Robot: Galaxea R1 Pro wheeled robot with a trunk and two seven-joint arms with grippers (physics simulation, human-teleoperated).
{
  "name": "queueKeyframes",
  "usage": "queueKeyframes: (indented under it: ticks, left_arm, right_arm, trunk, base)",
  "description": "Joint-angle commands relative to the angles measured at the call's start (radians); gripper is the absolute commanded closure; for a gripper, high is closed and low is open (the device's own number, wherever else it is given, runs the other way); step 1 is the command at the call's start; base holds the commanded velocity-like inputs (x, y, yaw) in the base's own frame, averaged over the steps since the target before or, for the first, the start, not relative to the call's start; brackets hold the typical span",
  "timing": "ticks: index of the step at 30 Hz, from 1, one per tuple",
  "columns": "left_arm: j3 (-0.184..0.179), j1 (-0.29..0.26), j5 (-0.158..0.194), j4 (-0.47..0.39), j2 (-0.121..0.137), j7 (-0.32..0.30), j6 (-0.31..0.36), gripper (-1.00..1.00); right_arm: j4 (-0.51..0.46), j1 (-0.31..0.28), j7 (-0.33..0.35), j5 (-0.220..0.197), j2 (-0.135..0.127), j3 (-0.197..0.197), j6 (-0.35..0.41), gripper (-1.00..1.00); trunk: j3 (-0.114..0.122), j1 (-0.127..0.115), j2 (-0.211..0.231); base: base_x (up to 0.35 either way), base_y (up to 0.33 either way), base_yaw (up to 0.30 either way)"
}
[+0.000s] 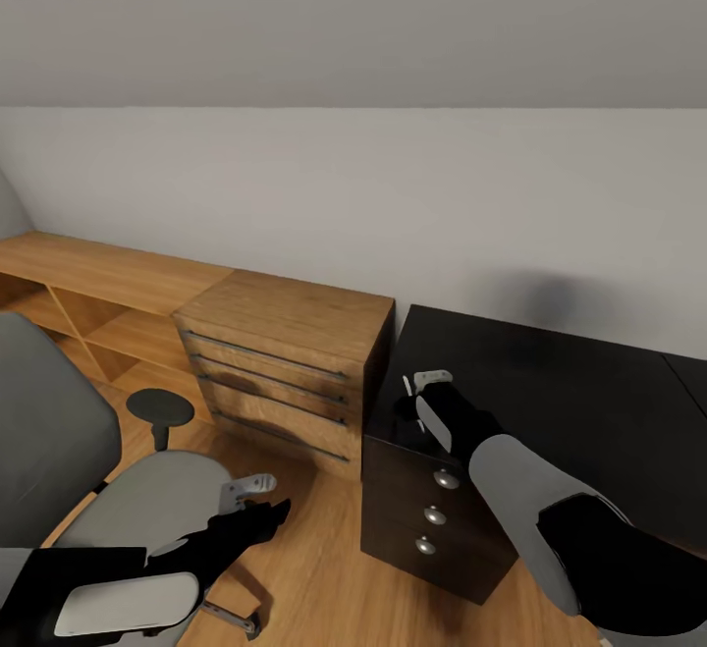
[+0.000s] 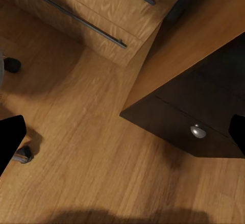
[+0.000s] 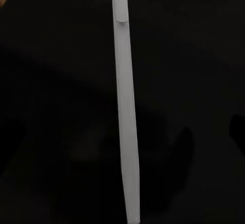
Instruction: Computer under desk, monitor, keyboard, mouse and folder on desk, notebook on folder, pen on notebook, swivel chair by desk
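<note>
The pen (image 3: 125, 132), a thin whitish stick, lies lengthwise between the fingers of my right gripper (image 3: 122, 132), which stands open. That gripper (image 1: 424, 384) hovers over the near left corner of the black desk (image 1: 560, 382), and a sliver of the pen (image 1: 407, 387) shows beside it. I cannot tell whether the pen rests on the desk top. The grey swivel chair (image 1: 137, 495) stands at the left with its black armrest (image 1: 160, 406). My left gripper (image 1: 267, 495) is open and empty over the floor between the chair seat and the desk's drawer unit (image 1: 432, 510).
A light wood cabinet with long metal handles (image 1: 285, 362) stands against the wall, a narrow gap away from the desk's left end. A low wood shelf (image 1: 88, 284) runs further left. Beside my left gripper (image 2: 122, 137) are a chair caster (image 2: 23, 155), the drawer knob (image 2: 198, 130) and wood floor (image 2: 92, 147).
</note>
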Motion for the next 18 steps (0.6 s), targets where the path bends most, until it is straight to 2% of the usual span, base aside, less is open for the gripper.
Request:
queueKeyframes:
  ticks: [1, 6, 13, 18]
  left_arm:
    - [-0.003, -0.002, 0.005, -0.002, 0.000, 0.002, -0.005, -1.00]
    - [-0.003, -0.002, 0.005, -0.001, -0.001, 0.005, -0.005, -1.00]
    - [-0.004, -0.002, 0.005, -0.001, -0.002, 0.006, -0.005, -1.00]
    - [-0.004, -0.002, 0.005, -0.001, -0.002, 0.006, -0.005, -1.00]
  right_arm:
    - [-0.001, -0.001, -0.008, -0.011, -0.001, 0.008, 0.004, -1.00]
    - [-0.002, -0.001, -0.007, -0.012, -0.002, 0.002, 0.002, -1.00]
    - [-0.003, -0.001, -0.001, -0.013, -0.005, -0.041, 0.002, -1.00]
    - [-0.003, -0.001, 0.013, -0.014, -0.006, -0.049, 0.003, -1.00]
  trunk:
    - [-0.001, 0.000, -0.001]
    - [-0.001, 0.000, -0.001]
    - [-0.001, 0.000, -0.001]
    - [-0.001, 0.000, -0.001]
  base:
    - [0.000, 0.000, 0.000]
    - [0.000, 0.000, 0.000]
    - [0.000, 0.000, 0.000]
    - [0.000, 0.000, 0.000]
